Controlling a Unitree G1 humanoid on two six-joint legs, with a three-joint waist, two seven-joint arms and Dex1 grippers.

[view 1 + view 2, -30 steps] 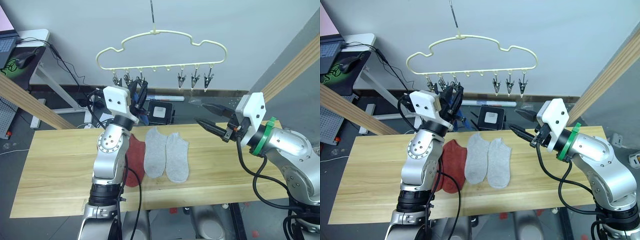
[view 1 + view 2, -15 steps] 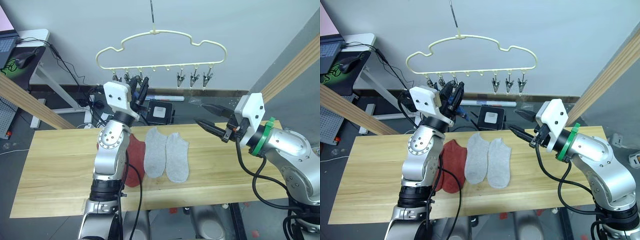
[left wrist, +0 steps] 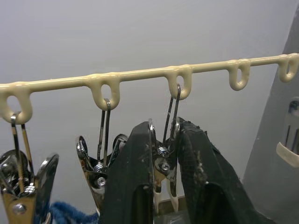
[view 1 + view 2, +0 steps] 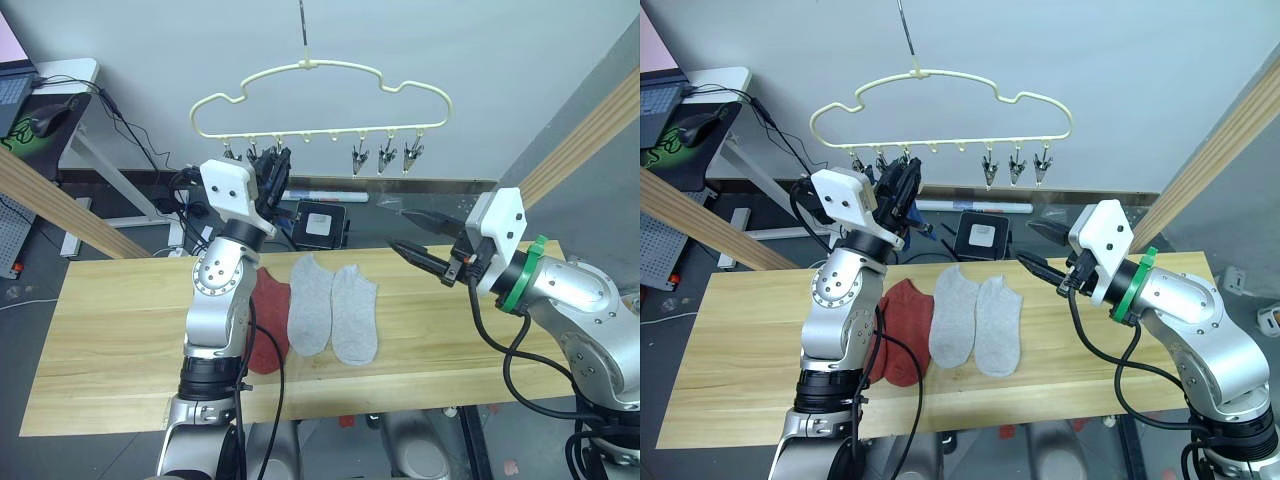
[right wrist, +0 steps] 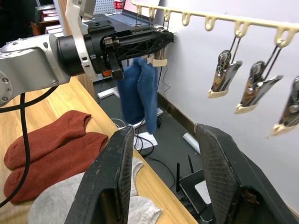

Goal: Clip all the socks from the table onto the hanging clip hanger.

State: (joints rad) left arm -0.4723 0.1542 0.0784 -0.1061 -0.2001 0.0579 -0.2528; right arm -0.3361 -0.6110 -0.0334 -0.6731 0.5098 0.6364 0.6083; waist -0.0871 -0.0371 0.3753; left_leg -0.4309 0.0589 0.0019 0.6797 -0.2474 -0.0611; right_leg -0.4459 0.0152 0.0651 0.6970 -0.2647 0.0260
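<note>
Raised since a second ago, the left gripper (image 3: 163, 163) pinches a small metal clip (image 3: 164, 161) on the pale-yellow wire clip hanger (image 4: 320, 75); the right gripper (image 4: 418, 237) gapes apart.

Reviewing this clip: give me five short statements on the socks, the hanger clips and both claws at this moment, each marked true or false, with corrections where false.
1. Two light grey socks lie side by side on the table. True.
2. The right claw holds a rust-red sock. False: it is open and empty, held above the table.
3. The left claw is closed around a metal clip of the clip hanger. True.
4. The blue socks lie flat on the table. False: they hang below the hanger, beside the left claw.
5. The rust-red socks are clipped on the hanger. False: they lie on the table beside the grey pair.
</note>
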